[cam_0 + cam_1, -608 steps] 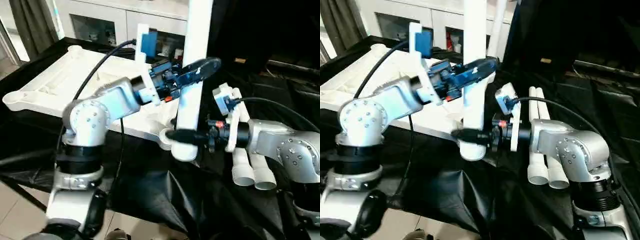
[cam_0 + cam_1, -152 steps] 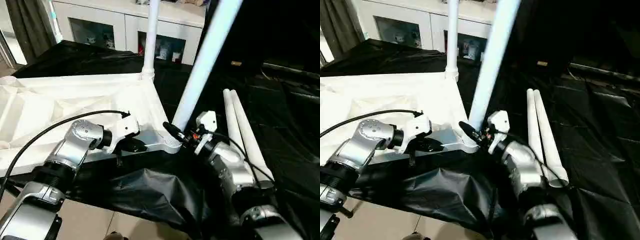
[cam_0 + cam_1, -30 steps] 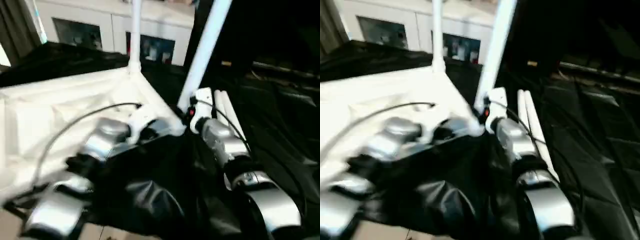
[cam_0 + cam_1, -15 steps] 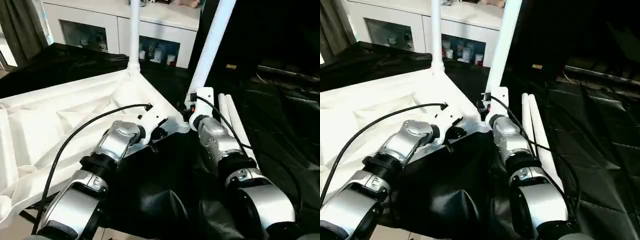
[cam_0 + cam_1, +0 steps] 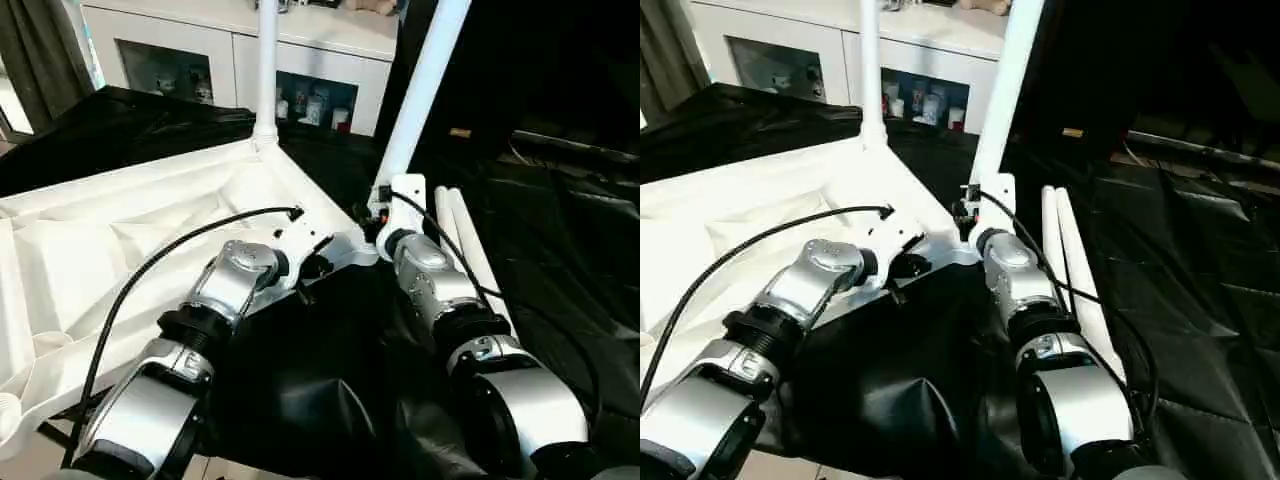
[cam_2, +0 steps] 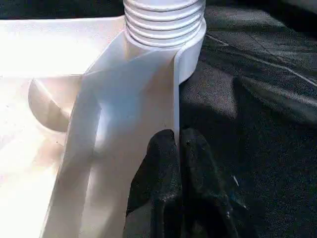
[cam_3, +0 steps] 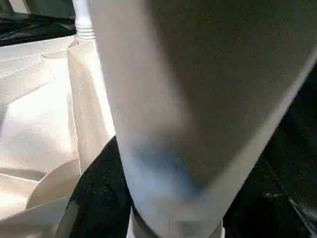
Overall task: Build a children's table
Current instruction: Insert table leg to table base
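Observation:
The white table top lies ribbed side up on the black-draped surface. One white leg stands upright in its far corner socket. A second leg leans out of the near corner socket, its ribbed foot seated there. My right gripper is closed round this leg just above the socket. My left gripper is shut, its fingertips pressed against the top's rim beside that corner. Two loose legs lie side by side to the right of my right arm.
A white cabinet with glass doors stands behind the work surface. The black drape spreads wrinkled to the right and hangs down over the front edge. A black cable arcs over my left forearm.
The picture was blurred by camera motion a second ago and has steadied. Both arms, the leaning leg and the top stand as they did half a second ago.

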You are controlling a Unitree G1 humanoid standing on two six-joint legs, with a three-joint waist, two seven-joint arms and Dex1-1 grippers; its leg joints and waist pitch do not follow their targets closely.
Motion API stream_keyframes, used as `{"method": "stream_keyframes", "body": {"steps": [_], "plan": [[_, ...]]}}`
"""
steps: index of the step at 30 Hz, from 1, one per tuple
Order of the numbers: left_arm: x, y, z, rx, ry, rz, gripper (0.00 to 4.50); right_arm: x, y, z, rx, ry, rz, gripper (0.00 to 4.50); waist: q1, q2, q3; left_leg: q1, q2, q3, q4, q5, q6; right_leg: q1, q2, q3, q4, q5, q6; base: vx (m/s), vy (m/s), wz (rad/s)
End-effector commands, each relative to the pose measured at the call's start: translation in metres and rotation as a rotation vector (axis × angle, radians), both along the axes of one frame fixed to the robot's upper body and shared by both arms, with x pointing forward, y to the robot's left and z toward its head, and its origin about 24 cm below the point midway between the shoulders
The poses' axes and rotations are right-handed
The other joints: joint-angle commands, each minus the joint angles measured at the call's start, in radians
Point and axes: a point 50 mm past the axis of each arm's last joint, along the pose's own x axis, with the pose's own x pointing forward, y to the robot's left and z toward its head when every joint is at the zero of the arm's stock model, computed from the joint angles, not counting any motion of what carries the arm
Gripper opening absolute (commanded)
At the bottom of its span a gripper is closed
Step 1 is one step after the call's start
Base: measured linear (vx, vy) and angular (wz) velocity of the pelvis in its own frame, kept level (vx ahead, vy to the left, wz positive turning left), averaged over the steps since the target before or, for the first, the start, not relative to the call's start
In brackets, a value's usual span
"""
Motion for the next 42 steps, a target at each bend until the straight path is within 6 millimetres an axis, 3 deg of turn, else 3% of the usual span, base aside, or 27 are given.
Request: {"method": "stream_keyframes", "body": {"steps": [1, 3, 4, 6, 9, 15, 21, 23, 25, 26, 29, 31, 36, 42], "plan": [[0.006, -0.005, 0.009, 0.004, -0.038, -0.002, 0.00, -0.037, 0.023, -0.061, 0.030, 0.318, 0.111, 2.24, -0.005, 0.026, -0.028, 0.003, 0.073, -0.041, -0.083, -0.351, -0.022, 0.009, -0.108, 0.078, -0.105, -0.421, -0.105, 0.000, 0.000, 0.00], [0.006, -0.004, 0.010, 0.003, -0.045, -0.009, 0.00, -0.036, 0.023, -0.059, 0.047, 0.308, 0.112, 2.24, -0.005, 0.025, -0.029, 0.001, 0.073, -0.041, -0.083, -0.347, -0.020, 0.010, -0.108, 0.079, -0.104, -0.411, -0.106, 0.000, 0.000, 0.00], [0.006, -0.004, 0.012, -0.001, -0.053, -0.018, 0.00, -0.034, 0.023, -0.056, 0.059, 0.292, 0.107, 2.64, -0.004, 0.026, -0.030, 0.001, 0.074, -0.041, -0.083, -0.339, -0.020, 0.011, -0.108, 0.078, -0.103, -0.402, -0.108, 0.000, 0.000, 0.00], [0.006, -0.005, 0.014, -0.012, -0.071, -0.045, 0.00, -0.032, 0.023, -0.053, 0.079, 0.279, 0.106, 2.66, -0.004, 0.027, -0.032, 0.001, 0.074, -0.040, -0.082, -0.325, -0.019, 0.012, -0.108, 0.079, -0.100, -0.377, -0.118, 0.000, 0.000, 0.00], [0.004, -0.006, 0.015, -0.018, -0.082, -0.081, 0.00, -0.028, 0.022, -0.045, 0.111, 0.237, 0.120, 3.06, -0.006, 0.030, -0.033, -0.005, 0.076, -0.038, -0.083, -0.295, -0.017, 0.016, -0.105, 0.077, -0.092, -0.303, -0.140, 0.000, 0.000, 0.00], [0.002, -0.003, 0.016, -0.024, -0.098, -0.141, 0.00, -0.024, 0.012, -0.034, 0.125, 0.167, 0.185, 3.56, -0.002, 0.030, -0.036, -0.009, 0.072, -0.029, -0.072, -0.208, 0.018, 0.027, -0.108, 0.080, -0.083, -0.219, -0.178, 0.000, 0.000, 0.00], [0.001, 0.000, 0.021, -0.031, -0.119, -0.183, 0.00, -0.027, -0.003, -0.023, 0.082, 0.078, 0.313, 4.02, 0.002, 0.029, -0.051, -0.014, 0.070, -0.024, -0.055, -0.032, 0.078, 0.040, -0.102, 0.076, -0.044, 0.072, -0.236, 0.000, 0.000, 0.00], [-0.001, 0.005, 0.022, -0.034, -0.123, -0.210, 0.00, -0.032, -0.020, -0.013, 0.013, 0.026, 0.415, 4.23, 0.006, 0.026, -0.057, -0.019, 0.064, -0.022, -0.042, 0.037, 0.125, 0.046, -0.097, 0.073, -0.031, 0.201, -0.257, 0.000, 0.000, 0.00], [-0.001, 0.005, 0.022, -0.034, -0.124, -0.211, 0.00, -0.032, -0.021, -0.013, 0.010, 0.024, 0.419, 4.23, 0.007, 0.025, -0.057, -0.017, 0.065, -0.020, -0.038, 0.058, 0.153, 0.041, -0.096, 0.073, -0.028, 0.250, -0.263, 0.000, 0.000, 0.00], [-0.006, 0.008, 0.024, -0.045, -0.126, -0.277, 0.00, -0.038, -0.037, -0.003, -0.080, -0.008, 0.500, 4.35, 0.009, 0.023, -0.054, -0.021, 0.063, -0.022, -0.038, 0.037, 0.166, 0.045, -0.098, 0.071, -0.033, 0.208, -0.267, 0.000, 0.000, 0.00], [-0.008, 0.009, 0.025, -0.046, -0.133, -0.312, 0.00, -0.040, -0.042, 0.000, -0.105, -0.019, 0.523, 4.44, 0.010, 0.025, -0.053, -0.022, 0.067, -0.022, -0.039, 0.005, 0.159, 0.044, -0.100, 0.071, -0.037, 0.149, -0.261, 0.000, 0.000, 0.00], [-0.014, 0.013, 0.026, -0.052, -0.135, -0.401, 0.00, -0.051, -0.051, 0.009, -0.144, -0.035, 0.638, 4.44, 0.014, 0.027, -0.050, -0.022, 0.068, -0.025, -0.040, -0.022, 0.134, 0.047, -0.097, 0.070, -0.041, 0.091, -0.247, 0.000, 0.000, 0.00], [-0.022, 0.024, 0.028, -0.051, -0.136, -0.484, 0.00, -0.077, -0.065, 0.019, -0.181, -0.024, 0.851, 4.44, 0.022, 0.021, -0.049, -0.023, 0.071, -0.022, -0.035, -0.015, 0.149, 0.044, -0.097, 0.071, -0.034, 0.116, -0.244, 0.000, 0.000, 0.00], [-0.035, 0.035, 0.026, -0.067, -0.096, -0.568, 0.00, -0.085, -0.071, 0.022, -0.174, -0.005, 0.886, 4.44, 0.028, 0.020, -0.047, -0.022, 0.071, -0.021, -0.037, -0.078, 0.095, 0.038, -0.099, 0.072, -0.045, -0.030, -0.224, 0.000, 0.000, 0.00]]}}
